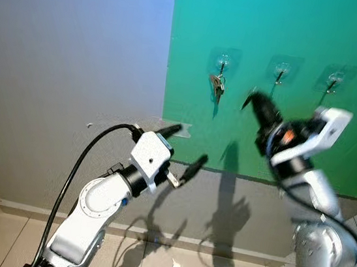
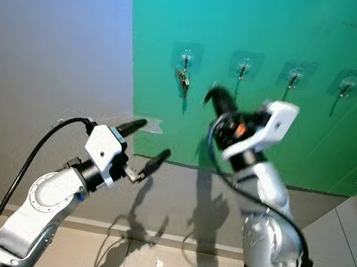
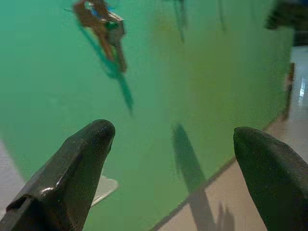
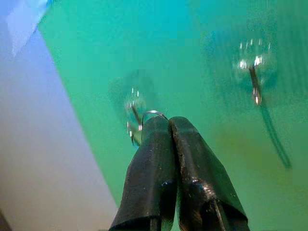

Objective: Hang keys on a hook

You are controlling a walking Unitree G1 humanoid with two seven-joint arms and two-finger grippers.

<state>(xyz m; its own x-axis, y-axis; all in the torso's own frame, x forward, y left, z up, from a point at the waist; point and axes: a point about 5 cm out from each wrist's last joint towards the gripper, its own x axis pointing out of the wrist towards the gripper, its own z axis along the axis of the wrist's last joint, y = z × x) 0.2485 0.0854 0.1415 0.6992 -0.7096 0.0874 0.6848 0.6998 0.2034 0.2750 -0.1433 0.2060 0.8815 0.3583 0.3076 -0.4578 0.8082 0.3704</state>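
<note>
Hanging only partly done by the look of it: keys (image 1: 217,86) dangle from leftmost hook (image 1: 222,64) on green wall (image 1: 278,28), ring over the hook, blades pointing down. Three more hooks to the right, nearest one (image 1: 280,73) bare. Right gripper (image 1: 252,100) raised just right of the keys, near the wall, fingers (image 4: 163,159) pressed together; right wrist view puts a thin wire ring at the tips, pinched between them. Left gripper (image 1: 188,149) lower, by the wall's bottom edge, fingers (image 3: 82,163) spread wide, holding nothing, aimed up toward the keys (image 3: 103,26). Step judged: carrying the held key to the next free hook. Next move calls for bringing the held key to the second hook from the left and hanging it there without snagging the ring or knocking the keys loose.
</note>
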